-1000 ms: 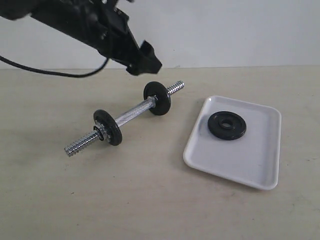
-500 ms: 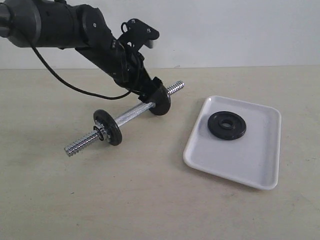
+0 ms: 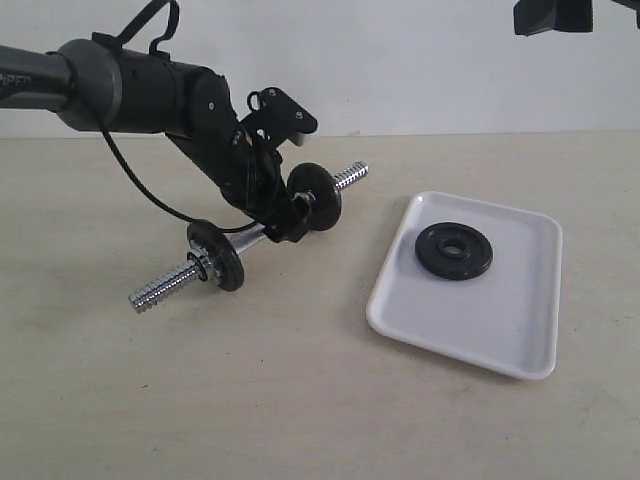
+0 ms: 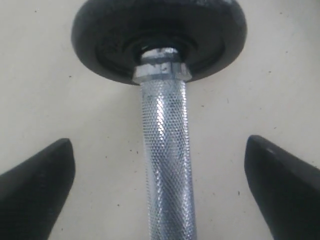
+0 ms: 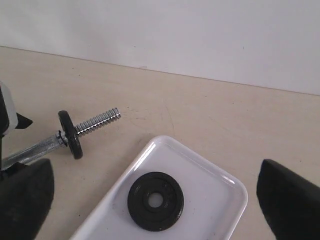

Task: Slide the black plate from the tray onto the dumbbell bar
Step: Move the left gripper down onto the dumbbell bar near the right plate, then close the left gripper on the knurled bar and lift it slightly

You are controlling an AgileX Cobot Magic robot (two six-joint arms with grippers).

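Currently the black plate [image 3: 454, 250] lies flat in the tray [image 3: 500, 335], untouched, well apart from the dumbbell bar [image 3: 160, 288] on the counter [image 3: 300, 410]. Left tool [image 4: 157, 147], jaws spread, straddles the bar's knurled middle between two mounted discs [image 3: 318, 197]. Right tool [image 5: 155, 166], also spread, hovers above the tray. Judgement: clamp squarely on the knurling, leaving the tray-side threaded end free.

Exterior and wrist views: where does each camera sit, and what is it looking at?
Exterior: off the arms, facing table and wall; shows bar, tray, plate, left arm, a bit of right arm.
Left wrist: on the left arm, close over the bar; left fingers open beside it.
Right wrist: high up, looking down; right fingers at its corners.
Exterior and right wrist share tray and plate.
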